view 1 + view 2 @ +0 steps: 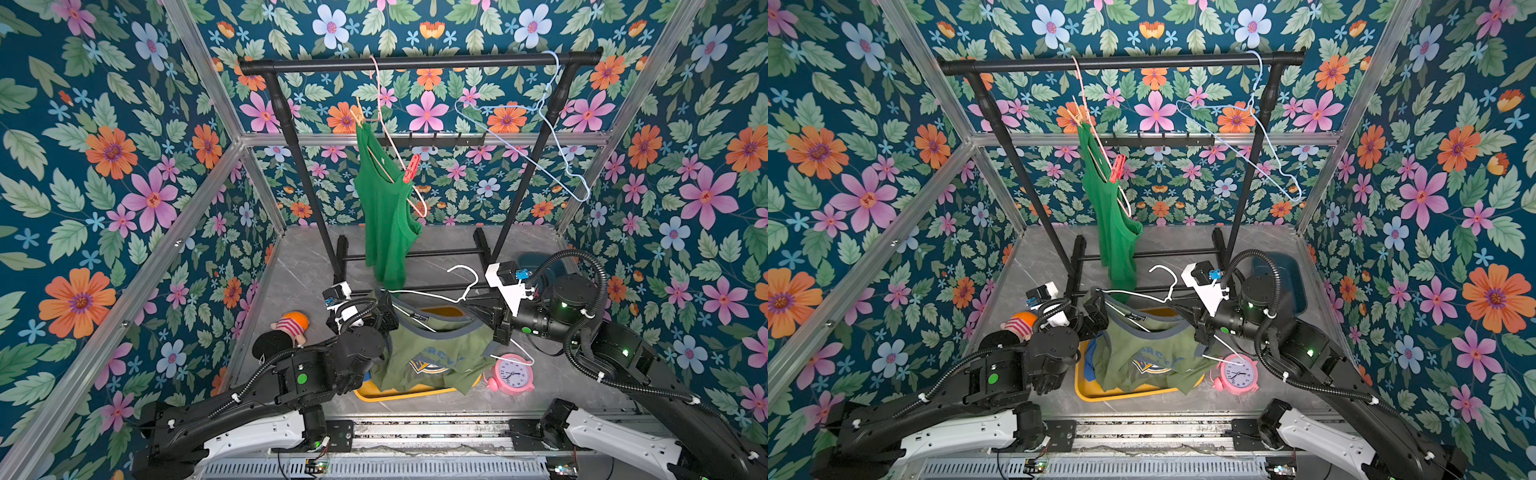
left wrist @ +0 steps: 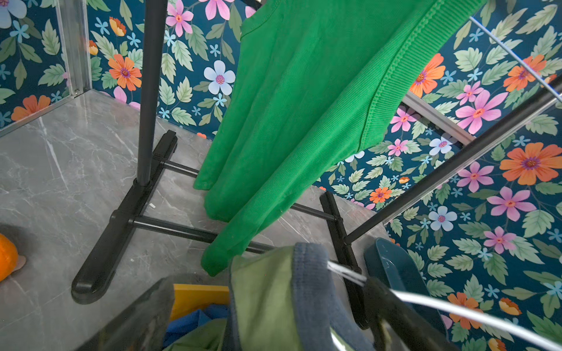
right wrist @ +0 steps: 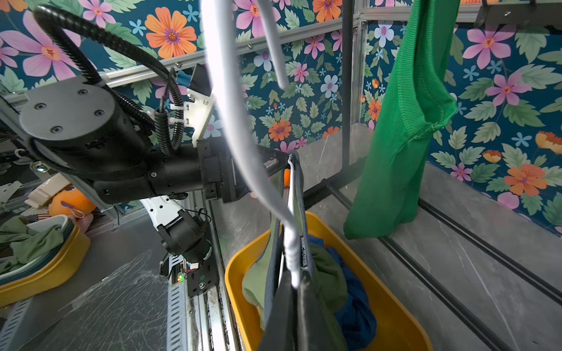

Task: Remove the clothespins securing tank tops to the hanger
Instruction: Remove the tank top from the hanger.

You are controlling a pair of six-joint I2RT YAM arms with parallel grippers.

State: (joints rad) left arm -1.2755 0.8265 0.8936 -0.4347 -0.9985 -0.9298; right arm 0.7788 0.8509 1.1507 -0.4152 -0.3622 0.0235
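I count three tops: the olive top [image 1: 432,353] on the white hanger [image 3: 232,121] above the yellow bin [image 1: 415,392], the blue top [image 3: 355,307] inside it, and the green top [image 1: 384,208] behind it with one red clothespin [image 1: 411,168] and one peach clothespin [image 1: 357,113]. My right pincer [image 3: 293,288] is clamped on the white hanger. My left pincer [image 2: 267,285] stands wide apart around the olive strap.

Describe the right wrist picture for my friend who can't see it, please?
The right gripper pinches a white hanger carrying an olive tank top above a yellow bin with a blue top inside. The left gripper sits open at the hanger's far end, and a bright green tank top hangs farther off.
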